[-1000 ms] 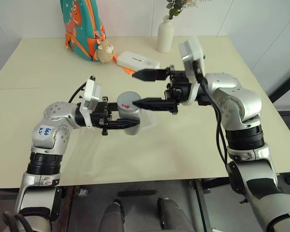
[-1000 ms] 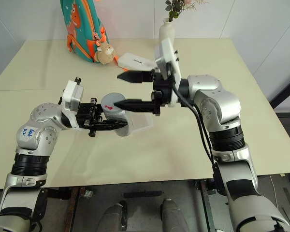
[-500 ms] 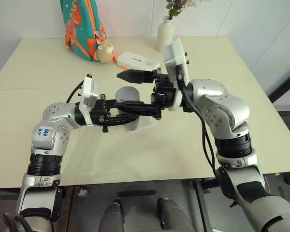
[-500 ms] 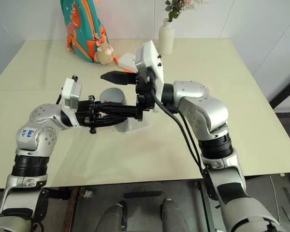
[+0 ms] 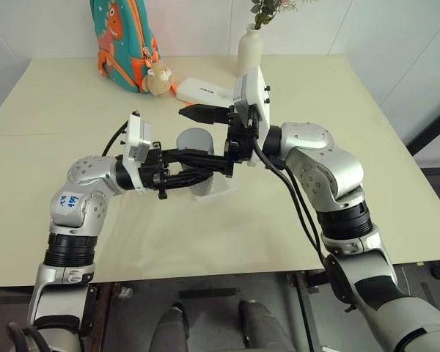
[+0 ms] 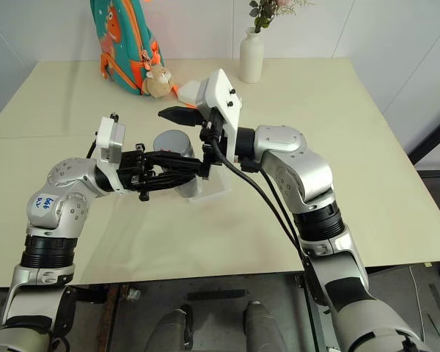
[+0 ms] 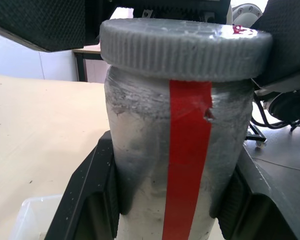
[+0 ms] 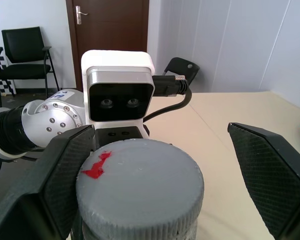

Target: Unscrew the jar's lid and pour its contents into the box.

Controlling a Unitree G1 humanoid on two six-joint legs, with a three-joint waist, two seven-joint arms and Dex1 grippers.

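The jar, lid on, is clamped upright in the left end effector above the box. The right end effector straddles the lid, fingers wide apart. Behind on the surface: white case, vase, backpack.

Silvery-grey jar with a red vertical stripe; grey ridged lid bearing a red mark; black textured fingers; cream table.

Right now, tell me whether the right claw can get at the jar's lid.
Probably yes. The right claw stands open with a finger on either side of the lid, nothing between, while the left claw holds the jar.
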